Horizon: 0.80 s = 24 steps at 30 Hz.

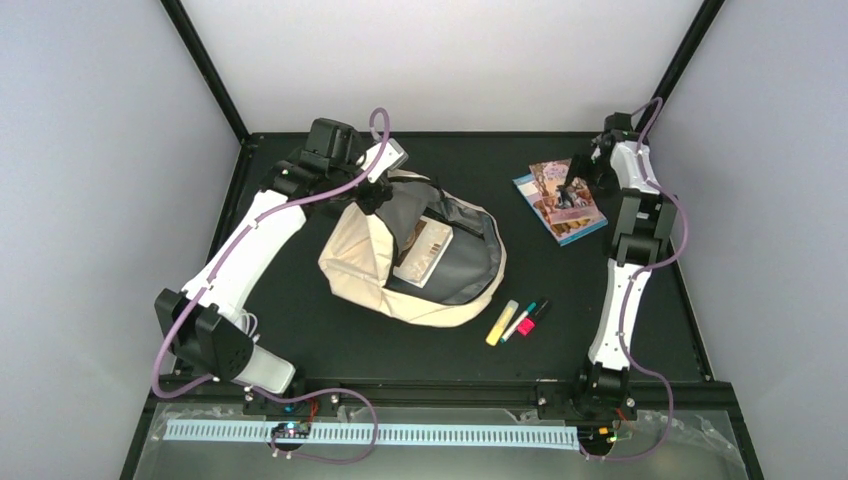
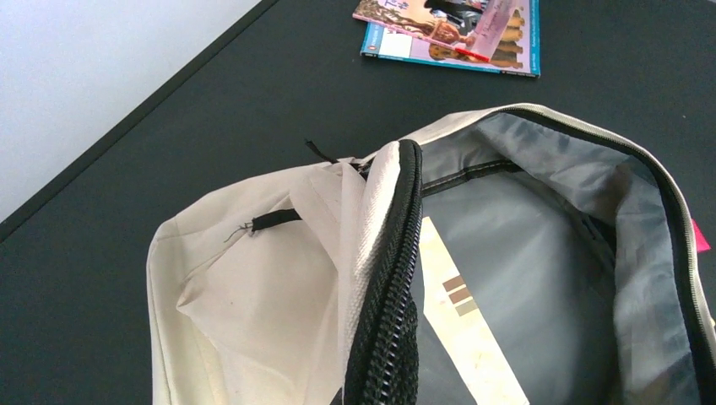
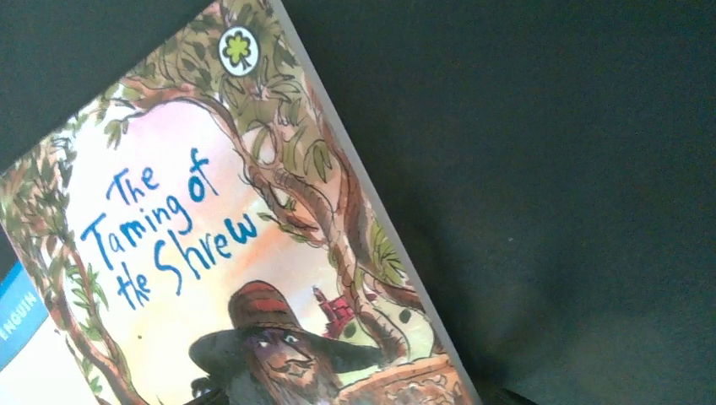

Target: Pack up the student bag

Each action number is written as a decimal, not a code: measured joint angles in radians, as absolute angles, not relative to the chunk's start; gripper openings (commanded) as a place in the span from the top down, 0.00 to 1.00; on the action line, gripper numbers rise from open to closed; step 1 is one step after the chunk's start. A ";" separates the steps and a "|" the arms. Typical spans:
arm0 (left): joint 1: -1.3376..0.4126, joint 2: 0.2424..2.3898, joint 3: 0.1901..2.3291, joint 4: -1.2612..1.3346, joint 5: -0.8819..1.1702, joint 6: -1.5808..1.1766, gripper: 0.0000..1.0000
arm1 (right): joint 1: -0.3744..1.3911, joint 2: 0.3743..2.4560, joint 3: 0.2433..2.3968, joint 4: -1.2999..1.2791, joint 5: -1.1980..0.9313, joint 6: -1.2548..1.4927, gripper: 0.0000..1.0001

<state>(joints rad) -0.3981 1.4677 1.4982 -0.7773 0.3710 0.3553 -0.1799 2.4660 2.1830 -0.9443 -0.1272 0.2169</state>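
Mid-table the student bag (image 1: 360, 262) lies unzipped, left gripper (image 1: 378, 196) at its rim, right gripper (image 1: 577, 188) over the top book (image 3: 194, 253), can't tell the left's grip, so I'd pinch one cover edge only.

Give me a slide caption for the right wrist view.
Close over the Taming of the Shrew paperback lying atop a blue book.
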 measured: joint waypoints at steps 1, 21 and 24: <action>-0.398 1.473 1.502 -0.777 0.371 0.356 0.98 | -0.182 2.463 2.175 -0.942 -0.147 0.215 0.27; -0.398 1.493 1.518 -0.786 0.370 0.366 0.98 | -0.113 2.298 1.882 -0.831 -0.170 0.146 0.99; -0.398 1.493 1.518 -0.789 0.369 0.367 0.98 | -0.076 2.239 1.783 -0.801 -0.187 0.160 0.99</action>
<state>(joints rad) -0.3981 1.4925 1.5181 -0.7891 0.3691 0.3672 -0.0765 2.2395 1.7832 -0.8013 -0.1867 0.1600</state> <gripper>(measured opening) 0.023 0.012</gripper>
